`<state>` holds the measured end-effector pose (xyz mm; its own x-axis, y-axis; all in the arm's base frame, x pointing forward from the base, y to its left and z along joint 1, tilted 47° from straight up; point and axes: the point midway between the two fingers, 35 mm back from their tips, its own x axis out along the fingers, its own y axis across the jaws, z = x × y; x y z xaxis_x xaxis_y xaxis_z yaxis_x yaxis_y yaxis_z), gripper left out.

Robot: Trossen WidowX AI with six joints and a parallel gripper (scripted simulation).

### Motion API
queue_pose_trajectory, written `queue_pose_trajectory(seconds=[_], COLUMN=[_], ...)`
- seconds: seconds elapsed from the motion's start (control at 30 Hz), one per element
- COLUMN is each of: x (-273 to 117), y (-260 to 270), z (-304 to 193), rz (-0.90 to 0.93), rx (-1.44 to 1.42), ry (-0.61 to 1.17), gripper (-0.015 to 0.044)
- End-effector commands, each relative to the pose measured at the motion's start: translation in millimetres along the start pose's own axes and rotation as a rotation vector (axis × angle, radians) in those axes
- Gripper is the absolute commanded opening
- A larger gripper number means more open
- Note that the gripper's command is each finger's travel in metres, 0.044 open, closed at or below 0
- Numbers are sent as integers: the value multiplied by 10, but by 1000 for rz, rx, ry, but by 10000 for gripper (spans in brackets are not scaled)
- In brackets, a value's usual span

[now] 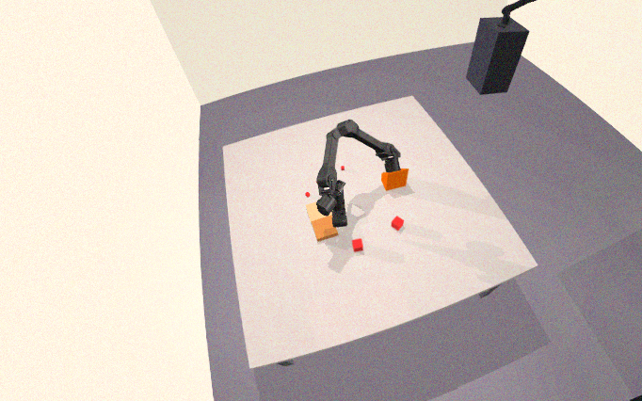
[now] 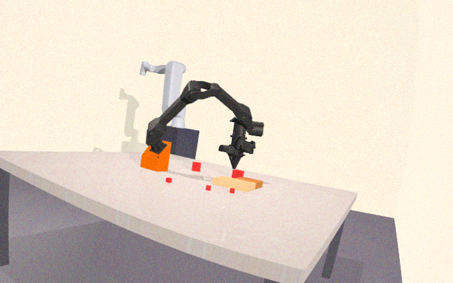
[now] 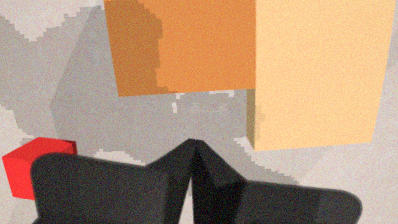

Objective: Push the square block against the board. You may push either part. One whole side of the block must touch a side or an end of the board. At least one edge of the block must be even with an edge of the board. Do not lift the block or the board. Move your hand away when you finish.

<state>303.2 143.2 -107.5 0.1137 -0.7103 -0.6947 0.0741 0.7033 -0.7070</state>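
Below closed, empty jaws [image 1: 341, 225] [image 2: 234, 167] | block [image 1: 324, 229] [image 2: 257, 183] [image 3: 195, 45], board [image 1: 315, 210] [image 2: 233, 183] [image 3: 317, 75] (pale) | both off to one side

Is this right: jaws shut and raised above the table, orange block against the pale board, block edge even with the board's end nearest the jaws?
Not the even edge: in the wrist view the pale board extends past the orange block at that end, leaving a step. The rest stands.

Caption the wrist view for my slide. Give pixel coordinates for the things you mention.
Shut tool [image 1: 340, 225] [image 2: 234, 168] [image 3: 194, 146] near orange block [image 1: 324, 229] [image 2: 259, 183] [image 3: 207, 47] and pale board [image 1: 312, 211] [image 2: 233, 183] [image 3: 317, 75]; block end stops short of board's end.
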Motion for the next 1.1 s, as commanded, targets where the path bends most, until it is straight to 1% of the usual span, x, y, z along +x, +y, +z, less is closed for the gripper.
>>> queue_pose_trajectory(seconds=[0.0, 0.03, 0.1, 1.07], x=[285, 438, 558, 558], y=[-9, -13, -21, -15], z=[-4, -8, -15, 186], rz=[-4, -5, -7, -7], rx=[-9, -9, -9, -9], ry=[11, 10, 10, 10], gripper=[0, 0, 0, 0])
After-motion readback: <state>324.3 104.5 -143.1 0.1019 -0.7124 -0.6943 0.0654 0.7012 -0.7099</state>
